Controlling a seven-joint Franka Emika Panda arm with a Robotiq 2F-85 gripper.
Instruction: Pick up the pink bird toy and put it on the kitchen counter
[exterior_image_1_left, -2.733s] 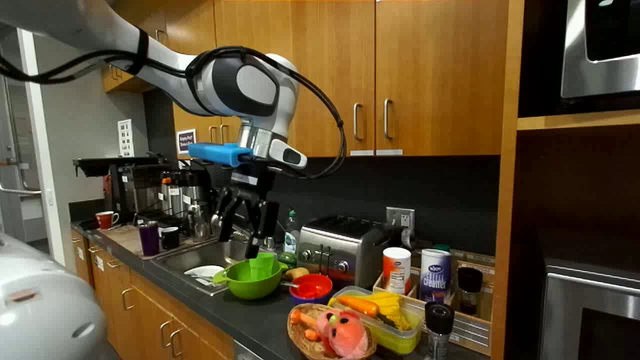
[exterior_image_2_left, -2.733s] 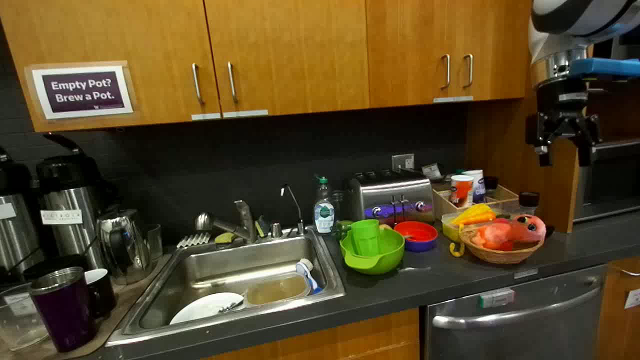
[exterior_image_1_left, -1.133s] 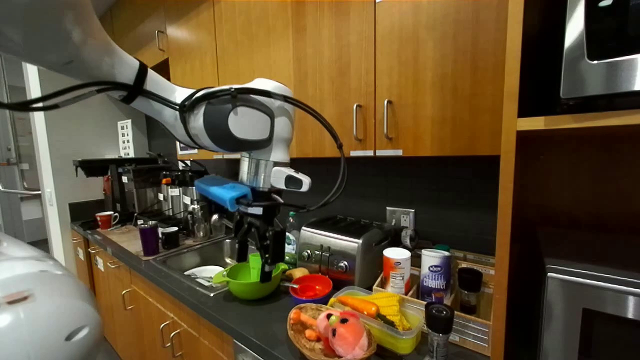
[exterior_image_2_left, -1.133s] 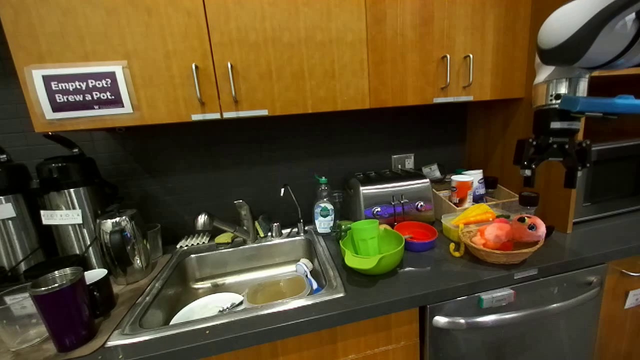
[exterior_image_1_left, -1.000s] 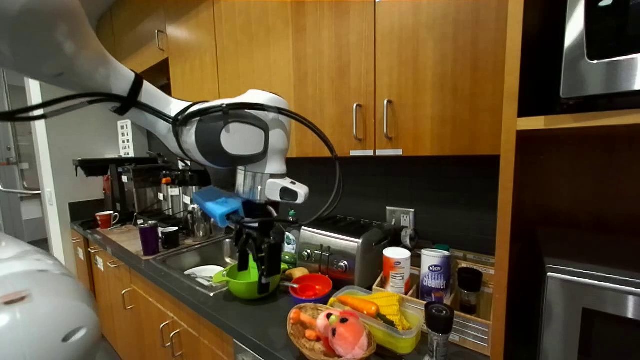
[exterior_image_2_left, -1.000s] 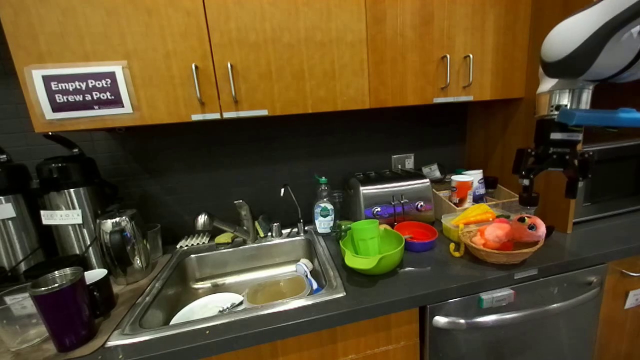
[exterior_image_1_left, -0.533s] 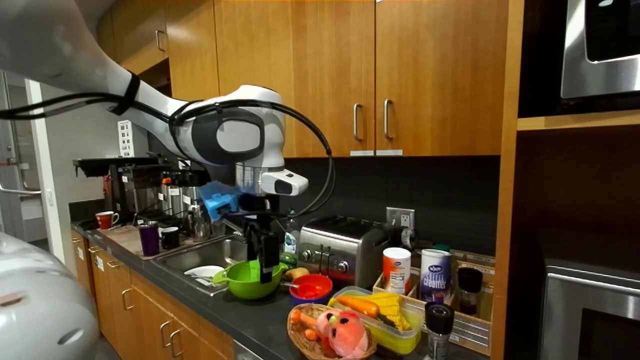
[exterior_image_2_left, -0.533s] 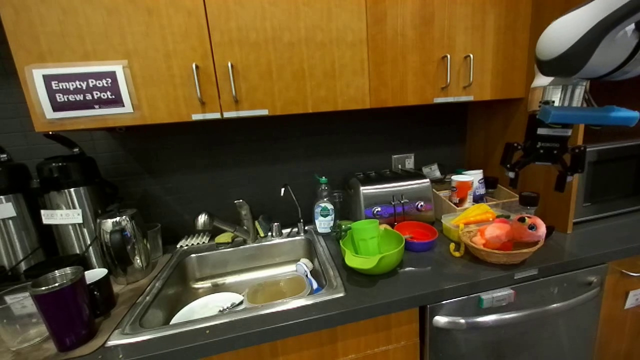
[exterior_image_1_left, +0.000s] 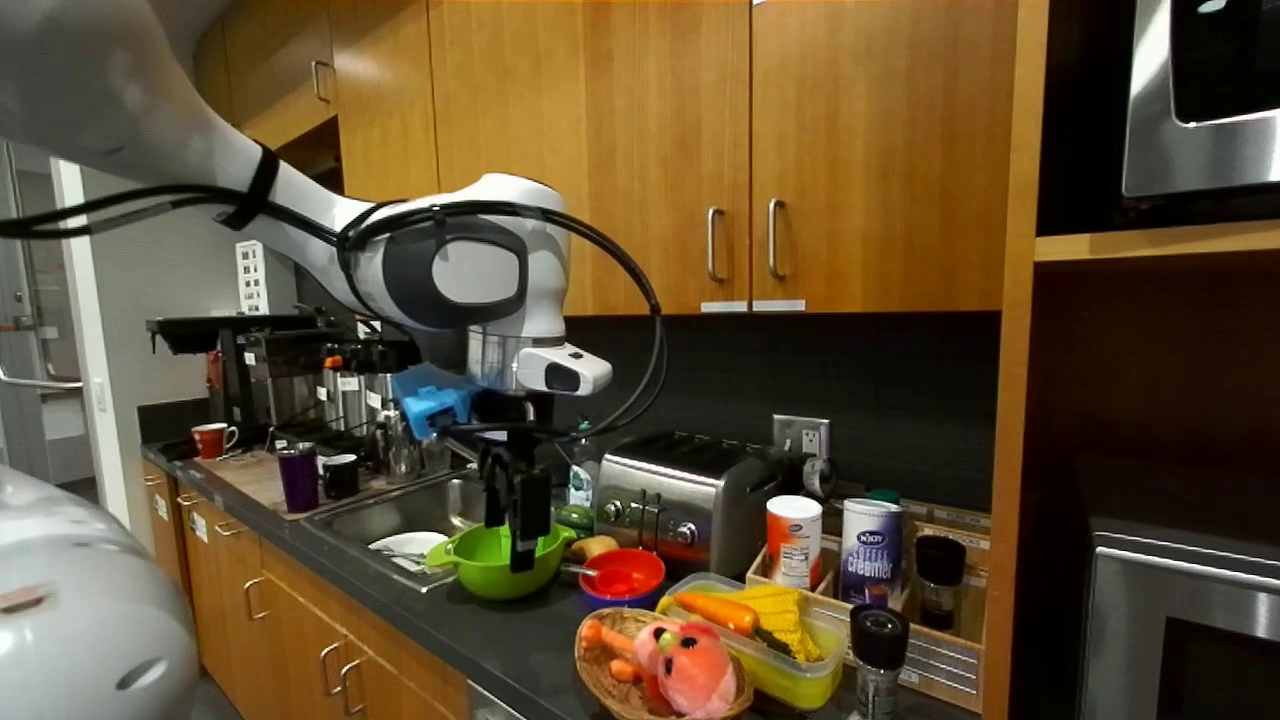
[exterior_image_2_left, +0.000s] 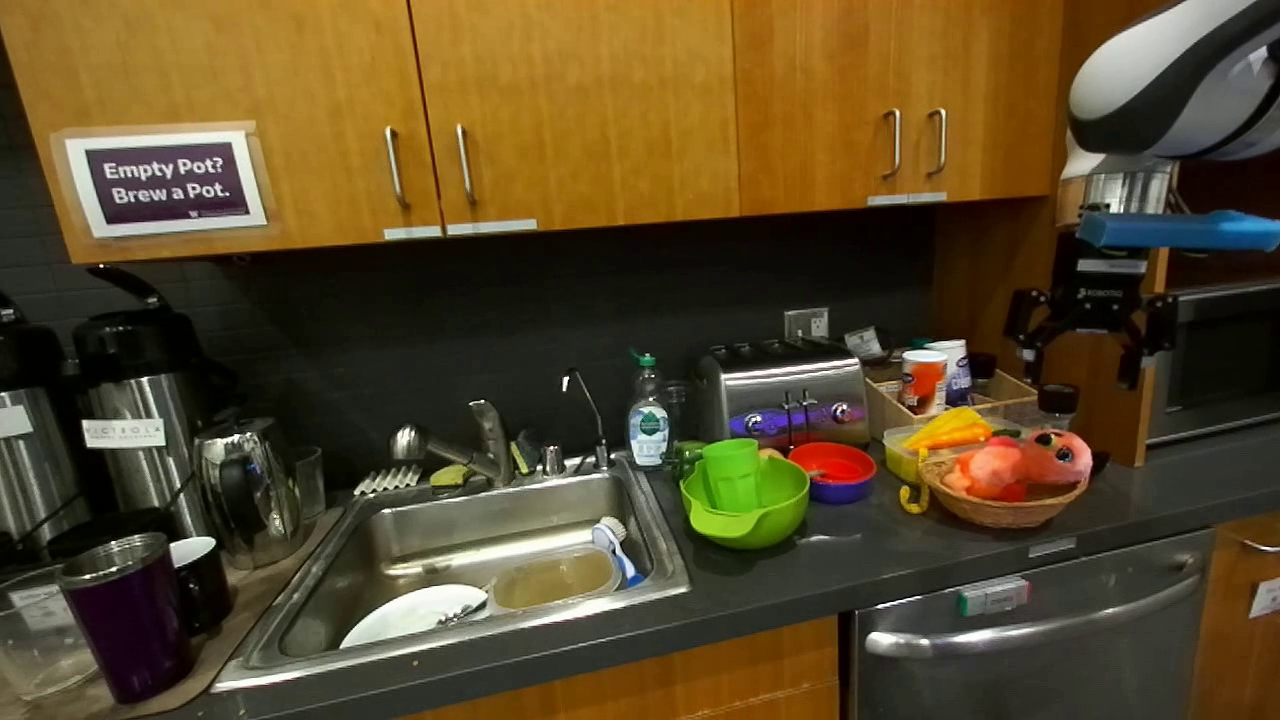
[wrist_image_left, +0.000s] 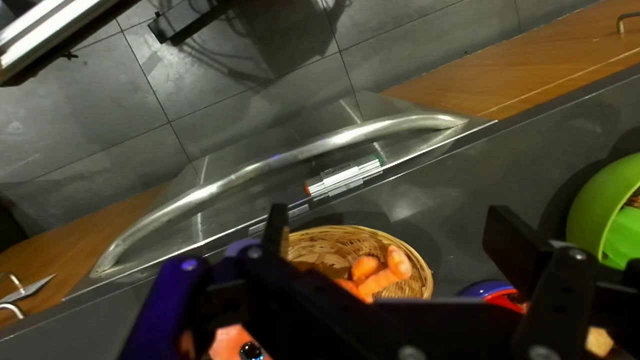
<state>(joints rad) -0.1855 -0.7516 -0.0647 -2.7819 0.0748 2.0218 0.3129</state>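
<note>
Gripper (wrist_image_left: 391, 222) partly hides bird toy (wrist_image_left: 230, 343) (wrist view)

Dark kitchen counter (exterior_image_2_left: 865, 552) (faintly glossy), woven basket (exterior_image_2_left: 1005, 511), green bowl (exterior_image_2_left: 750, 527), toaster (exterior_image_2_left: 785, 390)

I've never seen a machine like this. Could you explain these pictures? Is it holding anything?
The machine is a robot arm; the black gripper at its end works like a hand. Two pictures come from cameras outside the robot; the third is the wrist camera's view, looking down past the fingers. On the dark kitchen counter stand a toaster, a green bowl and a woven basket with the pink bird toy in it. The gripper is open in mid-air, holding nothing.
</note>
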